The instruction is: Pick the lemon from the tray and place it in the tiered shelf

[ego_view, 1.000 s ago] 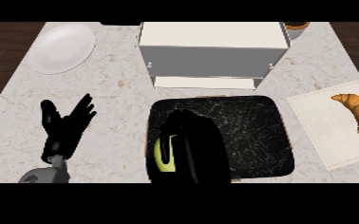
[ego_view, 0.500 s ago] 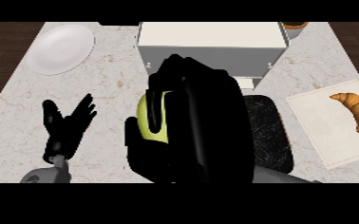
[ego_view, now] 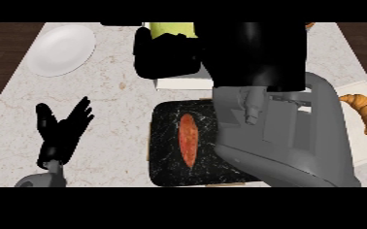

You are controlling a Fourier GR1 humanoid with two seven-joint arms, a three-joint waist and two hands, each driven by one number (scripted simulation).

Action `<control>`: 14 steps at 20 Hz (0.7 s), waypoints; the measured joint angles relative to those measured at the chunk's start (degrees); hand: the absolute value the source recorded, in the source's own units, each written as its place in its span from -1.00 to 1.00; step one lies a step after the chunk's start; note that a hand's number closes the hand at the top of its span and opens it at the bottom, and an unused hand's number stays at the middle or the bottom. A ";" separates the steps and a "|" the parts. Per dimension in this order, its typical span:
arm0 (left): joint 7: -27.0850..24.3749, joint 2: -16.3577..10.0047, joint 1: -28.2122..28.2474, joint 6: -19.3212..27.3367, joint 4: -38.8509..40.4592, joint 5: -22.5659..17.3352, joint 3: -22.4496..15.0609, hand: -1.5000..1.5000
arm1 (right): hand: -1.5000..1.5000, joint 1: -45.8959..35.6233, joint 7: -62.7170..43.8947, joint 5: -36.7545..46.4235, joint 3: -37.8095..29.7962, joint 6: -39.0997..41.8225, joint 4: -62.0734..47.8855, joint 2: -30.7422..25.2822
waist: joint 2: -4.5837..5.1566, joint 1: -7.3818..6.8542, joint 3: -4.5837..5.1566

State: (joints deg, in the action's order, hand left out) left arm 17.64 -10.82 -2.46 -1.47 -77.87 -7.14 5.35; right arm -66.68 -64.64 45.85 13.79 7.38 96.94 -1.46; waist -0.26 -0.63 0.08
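Observation:
My right hand fills the upper middle of the head view, raised close to the camera, with its fingers curled round the yellow-green lemon; only the lemon's top shows above the thumb. The hand and its grey forearm hide nearly all of the white tiered shelf; a strip of its lower front edge shows beneath the thumb. The black tray lies below, holding an orange-red elongated item. My left hand rests open at the lower left, fingers up.
A white plate sits at the back left of the marbled counter. A croissant on a white cloth shows at the right edge. A small orange object peeks at the top right.
The right hand has risen and moved forward with the lemon, from over the tray to in front of the shelf. The tray's orange-red item is uncovered. The left hand stayed put.

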 measured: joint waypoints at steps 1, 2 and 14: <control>-0.12 0.56 0.19 0.54 -0.25 0.40 -0.37 0.00 | 1.00 -1.09 0.52 0.08 -1.33 0.25 -1.51 -0.34 | 0.03 0.03 0.00; -0.29 0.73 0.09 0.64 -0.09 0.42 -0.34 0.00 | 1.00 -2.71 1.19 -0.60 -3.20 0.74 -3.33 -0.94 | 0.07 0.04 -0.02; -0.75 0.39 -0.58 -0.68 0.62 -0.15 0.48 0.00 | 1.00 -7.81 11.38 -4.28 -11.19 3.85 -21.63 -5.45 | 0.33 -0.02 -0.08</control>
State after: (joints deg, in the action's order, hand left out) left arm 16.90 -10.44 -3.04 -2.14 -77.25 -7.29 5.82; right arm -74.49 -53.26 41.57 2.60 11.24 75.31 -6.91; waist 0.07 -0.66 0.00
